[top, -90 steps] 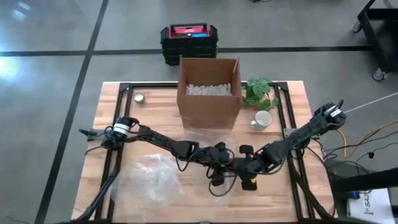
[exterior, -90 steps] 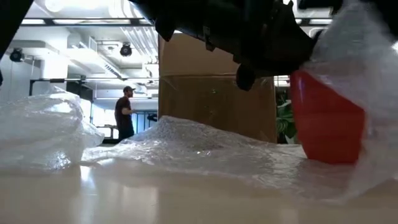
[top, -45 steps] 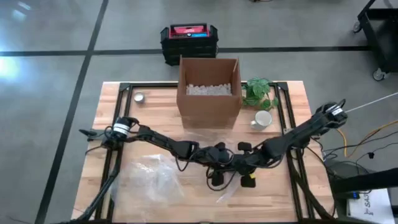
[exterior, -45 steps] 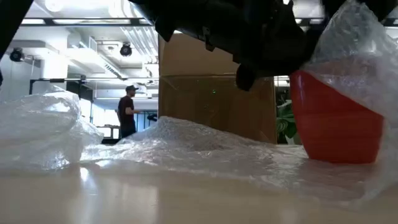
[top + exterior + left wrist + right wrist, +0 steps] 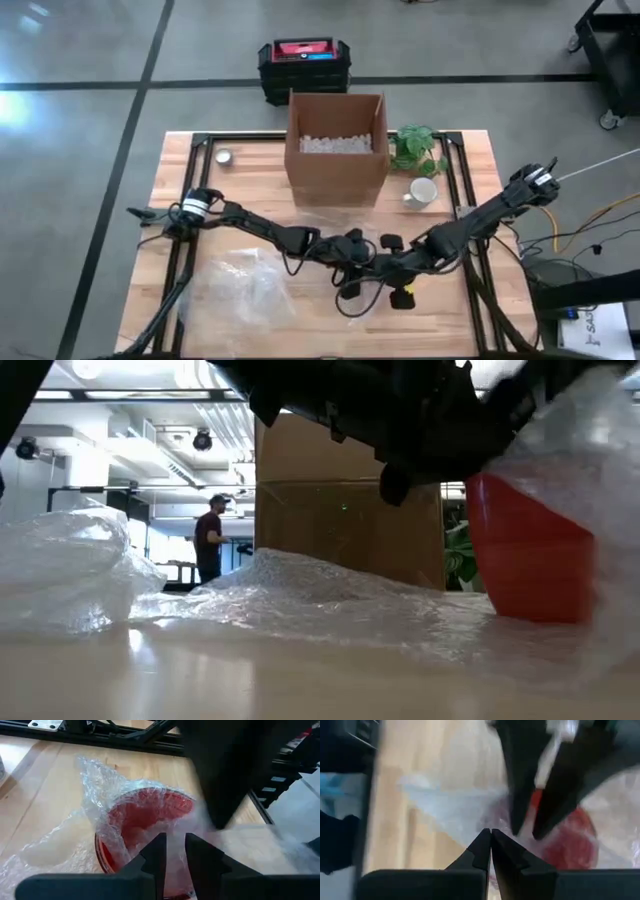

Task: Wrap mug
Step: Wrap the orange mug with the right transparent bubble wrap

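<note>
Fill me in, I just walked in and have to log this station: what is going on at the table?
Two dark robot arms are wrapping a red mug in clear bubble wrap near the middle of the wooden table. The left gripper sits at the mug with its jaws nearly closed, and the right gripper has its jaws shut on the wrap, drawing it over the mug. The mug is only partly covered. A cardboard box stands behind.

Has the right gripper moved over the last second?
Yes, slightly. In the high view the right gripper has shifted left, toward the left gripper, and a little down, away from the cardboard box, pulling bubble wrap over the red mug.
</note>
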You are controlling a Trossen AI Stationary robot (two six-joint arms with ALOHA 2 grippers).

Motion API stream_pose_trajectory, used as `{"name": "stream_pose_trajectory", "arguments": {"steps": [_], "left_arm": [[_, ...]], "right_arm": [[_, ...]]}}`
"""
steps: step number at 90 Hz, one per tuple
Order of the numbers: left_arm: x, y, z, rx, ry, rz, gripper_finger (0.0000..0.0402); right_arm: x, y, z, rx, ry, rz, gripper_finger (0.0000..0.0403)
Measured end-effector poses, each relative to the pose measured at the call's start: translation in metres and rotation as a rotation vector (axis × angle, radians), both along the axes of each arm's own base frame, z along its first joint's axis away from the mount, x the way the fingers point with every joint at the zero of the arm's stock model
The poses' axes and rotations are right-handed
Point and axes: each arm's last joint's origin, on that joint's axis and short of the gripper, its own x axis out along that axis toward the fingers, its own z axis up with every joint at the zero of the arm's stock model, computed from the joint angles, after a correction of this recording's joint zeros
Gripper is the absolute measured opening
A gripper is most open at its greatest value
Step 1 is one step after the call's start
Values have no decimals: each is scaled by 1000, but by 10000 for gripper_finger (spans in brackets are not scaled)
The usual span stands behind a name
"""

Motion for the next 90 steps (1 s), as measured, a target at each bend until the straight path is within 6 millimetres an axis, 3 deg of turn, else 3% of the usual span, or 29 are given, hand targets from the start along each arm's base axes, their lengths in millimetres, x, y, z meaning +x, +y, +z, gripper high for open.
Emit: {"name": "stream_pose_trajectory", "arguments": {"steps": [12, 21, 35, 47, 66, 79, 90], "left_arm": [[1, -1, 1, -4, -11, -6, 59], [1, 0, 2, -5, -18, -1, 59], [0, 0, 5, -4, -16, -2, 59], [-12, 3, 22, 20, 40, -5, 59], [-68, 19, 80, 147, 275, 96, 59], [-112, 36, 89, 236, 515, 311, 62], [-143, 51, 80, 177, 594, 450, 86]], "right_arm": [[-4, -6, -29, -41, 24, -63, 0], [-2, -8, -40, -62, -1, -84, 0], [4, -7, -37, -55, -32, -57, 0], [6, -5, -33, -51, -29, -29, 0], [8, -4, -31, -44, -38, -23, 0], [7, -4, -31, -47, -41, -22, 0], [7, -4, -31, -47, -45, -22, 0]]}}
